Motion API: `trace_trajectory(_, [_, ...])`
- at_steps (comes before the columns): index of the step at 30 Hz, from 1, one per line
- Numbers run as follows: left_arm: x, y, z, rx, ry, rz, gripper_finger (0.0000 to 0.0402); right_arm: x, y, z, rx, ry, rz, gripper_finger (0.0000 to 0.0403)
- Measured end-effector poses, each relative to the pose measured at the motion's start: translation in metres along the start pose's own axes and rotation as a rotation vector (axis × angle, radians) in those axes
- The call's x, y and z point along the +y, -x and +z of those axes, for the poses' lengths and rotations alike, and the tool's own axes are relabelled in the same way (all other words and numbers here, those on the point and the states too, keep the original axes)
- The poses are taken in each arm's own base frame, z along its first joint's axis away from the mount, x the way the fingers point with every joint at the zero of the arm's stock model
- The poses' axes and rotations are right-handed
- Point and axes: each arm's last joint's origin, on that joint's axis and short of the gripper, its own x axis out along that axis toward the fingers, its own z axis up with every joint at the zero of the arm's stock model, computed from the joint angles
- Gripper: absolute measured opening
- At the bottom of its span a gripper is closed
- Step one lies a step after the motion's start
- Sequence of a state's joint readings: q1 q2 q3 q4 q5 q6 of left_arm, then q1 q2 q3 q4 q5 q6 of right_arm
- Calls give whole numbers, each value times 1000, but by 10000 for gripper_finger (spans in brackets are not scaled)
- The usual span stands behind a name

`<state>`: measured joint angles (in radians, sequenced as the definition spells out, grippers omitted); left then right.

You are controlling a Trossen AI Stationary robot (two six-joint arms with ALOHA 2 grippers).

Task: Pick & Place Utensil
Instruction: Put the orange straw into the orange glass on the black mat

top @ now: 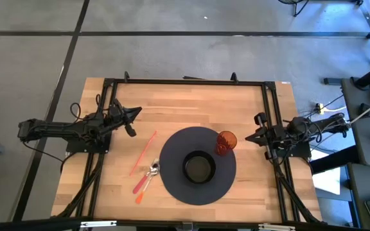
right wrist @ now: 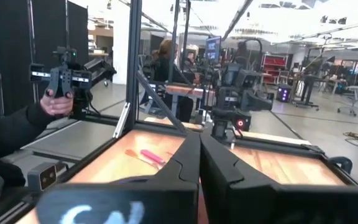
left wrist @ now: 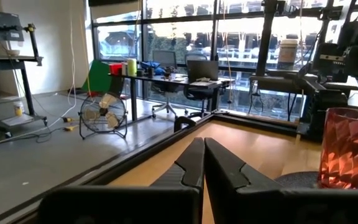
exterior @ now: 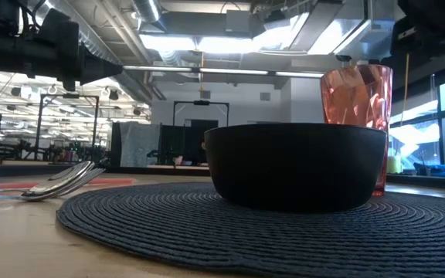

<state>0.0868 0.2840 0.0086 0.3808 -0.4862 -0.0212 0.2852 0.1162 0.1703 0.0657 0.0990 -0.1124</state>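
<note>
A fork and spoon with pink and orange handles [top: 146, 179] lie on the wood left of the round dark placemat [top: 172, 176]; their metal heads [exterior: 64, 181] rest at the mat's edge. A thin pink stick [top: 143, 153] lies beside them. A black bowl [top: 198, 167] sits at the mat's middle and an orange-red faceted cup [top: 226, 142] stands at its far right. My left gripper [top: 135, 111] hovers shut above the table's left side, far from the utensils. My right gripper [top: 250, 137] waits shut at the right edge, near the cup.
A black metal frame [top: 191, 81] runs around the table's far and side edges. Bare wood [top: 172, 106] lies between the arms on the far half. In the right wrist view a person's hand [right wrist: 56, 102] holds a device beyond the table.
</note>
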Motion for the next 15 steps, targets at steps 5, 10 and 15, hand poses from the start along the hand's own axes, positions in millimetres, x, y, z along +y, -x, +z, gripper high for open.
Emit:
trace_trajectory(5, [0, 0, -3, 25, -11, 0, 4, 0, 0, -13, 14, 1, -45, 3])
trace_trajectory(10, [0, 0, -6, 66, 114, -3, 2, 0, 0, -20, 24, -3, -91, 3])
trace_trajectory(15, [-7, -1, 2, 191, 190, -66, 3, -1, 0, -18, 12, 1, -93, 3])
